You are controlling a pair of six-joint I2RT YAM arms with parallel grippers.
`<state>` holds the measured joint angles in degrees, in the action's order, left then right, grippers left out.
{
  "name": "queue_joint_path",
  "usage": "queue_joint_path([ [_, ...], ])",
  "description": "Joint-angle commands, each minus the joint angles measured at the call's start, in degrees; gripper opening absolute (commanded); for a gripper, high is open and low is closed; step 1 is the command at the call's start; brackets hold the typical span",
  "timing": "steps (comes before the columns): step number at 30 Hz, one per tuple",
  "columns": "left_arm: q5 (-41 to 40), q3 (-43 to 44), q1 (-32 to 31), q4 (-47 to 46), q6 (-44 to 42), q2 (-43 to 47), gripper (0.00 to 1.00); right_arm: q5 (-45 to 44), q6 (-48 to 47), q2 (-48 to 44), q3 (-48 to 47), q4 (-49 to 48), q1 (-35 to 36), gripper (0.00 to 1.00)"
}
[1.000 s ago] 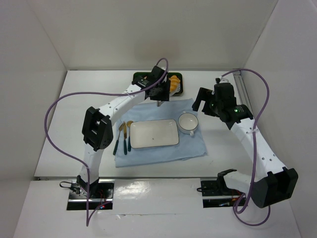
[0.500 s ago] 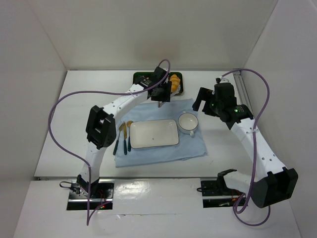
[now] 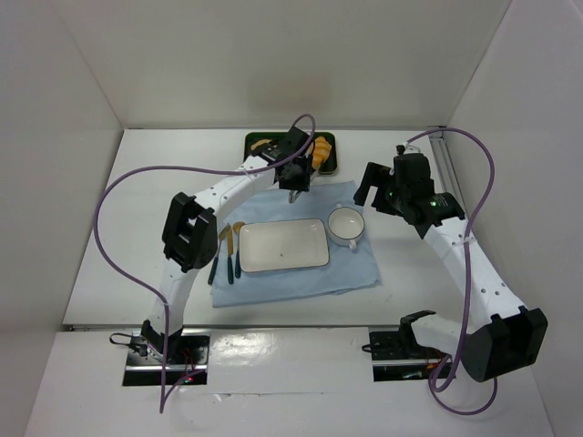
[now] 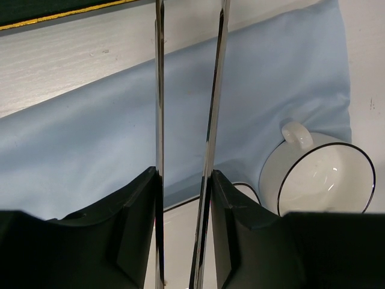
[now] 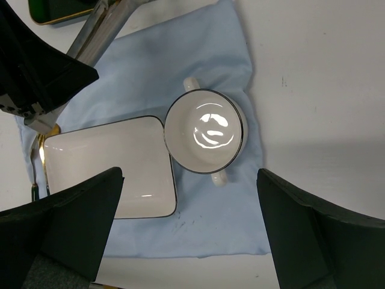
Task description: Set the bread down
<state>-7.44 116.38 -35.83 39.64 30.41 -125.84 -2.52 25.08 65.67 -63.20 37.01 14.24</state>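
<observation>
A: Location of the bread (image 3: 321,150)?
B: In the green tray (image 3: 336,159), at the desk's far side, just right of the left gripper (image 3: 293,180). The gripper clamps metal tongs (image 4: 159,90), blades apart, nothing between them.

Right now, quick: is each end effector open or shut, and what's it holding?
Left end effector: closed on the metal tongs.
Right end effector: open, holding nothing.

Bread (image 3: 321,151) golden-yellow; tray (image 3: 333,166) dk green w/ gold rim. Cloth (image 3: 301,280) lt blue, plain. Plate (image 3: 282,246) & cup (image 3: 346,224) white w/ thin black rims. Tabletop (image 3: 137,228) white. Cables (image 3: 95,228) purple. Cutlery (image 3: 236,261) handles teal.
</observation>
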Motion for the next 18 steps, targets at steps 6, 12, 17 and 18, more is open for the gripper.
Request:
queue_joint_path([
  [6, -1.2, 1.9, -0.2, 0.4, 0.3, 4.2, 0.48, 0.7, 0.8, -1.5, 0.5, -3.0, -0.4, 0.99],
  [12, -1.2, -1.8, -0.2, 0.4, 0.3, 9.8, 0.45, 1.7, 1.4, -0.4, 0.0, -4.1, -0.4, 0.99],
  [17, -1.2, -4.4, -0.2, 0.4, 0.3, 13.7, 0.44, 3.3, 2.0, 0.2, 0.0, -4.7, -0.4, 0.99],
  [18, -1.2, -5.8, -0.2, 0.4, 0.3, 14.8, 0.44, 3.3, 2.5, 0.2, 0.0, -5.2, -0.4, 0.99],
])
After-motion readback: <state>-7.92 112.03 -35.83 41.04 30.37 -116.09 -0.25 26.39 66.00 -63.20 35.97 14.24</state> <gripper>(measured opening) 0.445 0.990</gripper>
